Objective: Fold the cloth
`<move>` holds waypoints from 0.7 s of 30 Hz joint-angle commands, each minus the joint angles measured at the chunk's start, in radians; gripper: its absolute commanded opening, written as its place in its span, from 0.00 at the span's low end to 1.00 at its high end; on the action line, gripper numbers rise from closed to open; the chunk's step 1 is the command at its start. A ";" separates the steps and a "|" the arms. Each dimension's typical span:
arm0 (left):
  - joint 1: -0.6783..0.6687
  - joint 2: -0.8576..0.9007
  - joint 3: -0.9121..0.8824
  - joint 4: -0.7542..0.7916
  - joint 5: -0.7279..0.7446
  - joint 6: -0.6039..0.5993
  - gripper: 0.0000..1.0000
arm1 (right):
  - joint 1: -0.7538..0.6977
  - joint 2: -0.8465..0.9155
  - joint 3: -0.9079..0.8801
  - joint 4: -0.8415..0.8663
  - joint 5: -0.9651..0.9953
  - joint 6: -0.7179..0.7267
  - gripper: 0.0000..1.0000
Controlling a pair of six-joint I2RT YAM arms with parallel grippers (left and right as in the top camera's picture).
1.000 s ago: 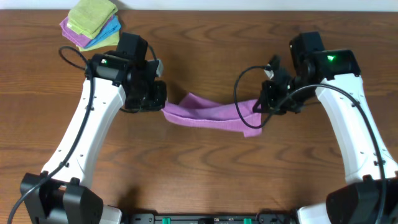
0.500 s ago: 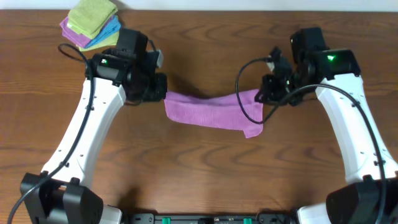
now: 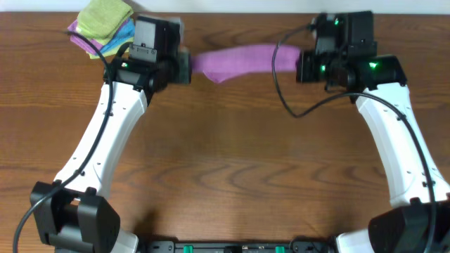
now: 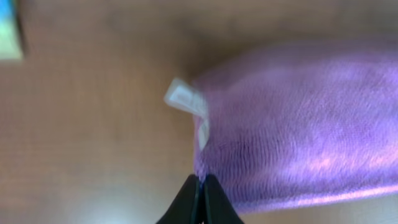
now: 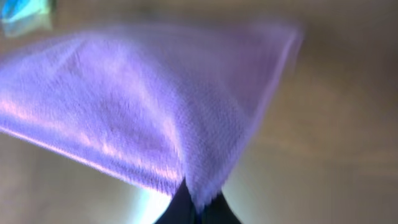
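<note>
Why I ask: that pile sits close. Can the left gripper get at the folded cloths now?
Probably not yet: the left gripper is shut on the cloth, stretched across to the right gripper. The folded cloths lie beside it, nothing between, but it must release first.
</note>
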 commanded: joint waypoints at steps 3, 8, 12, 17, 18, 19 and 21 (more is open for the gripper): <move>0.006 -0.006 -0.002 -0.371 0.063 -0.013 0.11 | 0.007 0.000 0.004 -0.292 -0.117 0.017 0.82; 0.006 -0.006 -0.002 -0.424 0.078 -0.012 0.43 | 0.005 0.000 0.004 -0.346 -0.113 -0.002 0.91; 0.006 -0.006 -0.002 -0.479 0.072 0.005 0.57 | 0.006 0.000 0.004 -0.349 -0.113 -0.002 0.84; 0.006 -0.006 -0.002 -0.407 -0.076 -0.009 0.48 | 0.026 0.001 -0.002 -0.238 -0.100 -0.024 0.26; 0.006 -0.006 -0.002 -0.370 -0.091 -0.018 0.36 | 0.038 0.003 -0.006 -0.206 -0.080 -0.024 0.02; 0.006 -0.006 -0.002 -0.337 -0.094 -0.022 0.24 | 0.049 0.007 -0.006 -0.184 -0.064 -0.024 0.01; 0.006 -0.006 -0.002 -0.275 -0.092 -0.025 0.12 | 0.078 0.028 -0.006 -0.142 -0.012 -0.024 0.02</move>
